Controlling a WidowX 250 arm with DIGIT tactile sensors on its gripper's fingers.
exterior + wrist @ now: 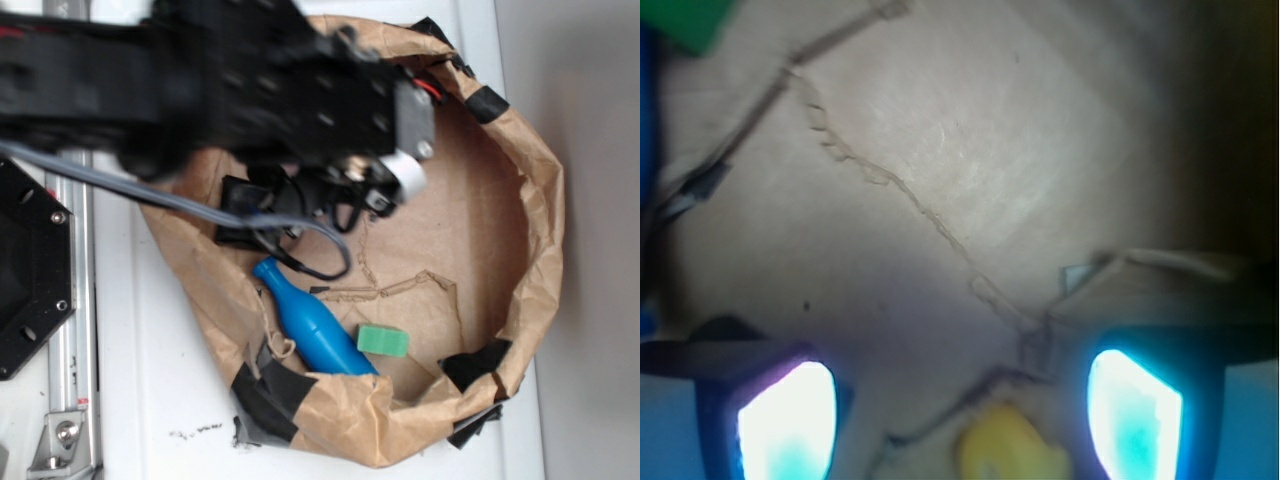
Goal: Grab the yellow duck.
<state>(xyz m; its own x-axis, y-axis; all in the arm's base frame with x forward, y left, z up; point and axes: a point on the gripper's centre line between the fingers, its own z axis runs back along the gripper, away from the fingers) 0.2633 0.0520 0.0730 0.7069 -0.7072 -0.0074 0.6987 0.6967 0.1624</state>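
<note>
Hovering with gripper point(960, 400) spread wide, bracketing yellow duck point(1008, 448) between fingers point(788, 420) — closing and lifting pending, judging by gap.

We see a crumpled brown paper bag point(530, 190), patched with black tape point(268, 385), lying open on a white desk point(150, 400). Inside it a blue bottle point(310, 325) lies on its side, a green block point(383, 341) just beside its base. A black pad point(238, 205) sits near the bottle's neck.
</note>
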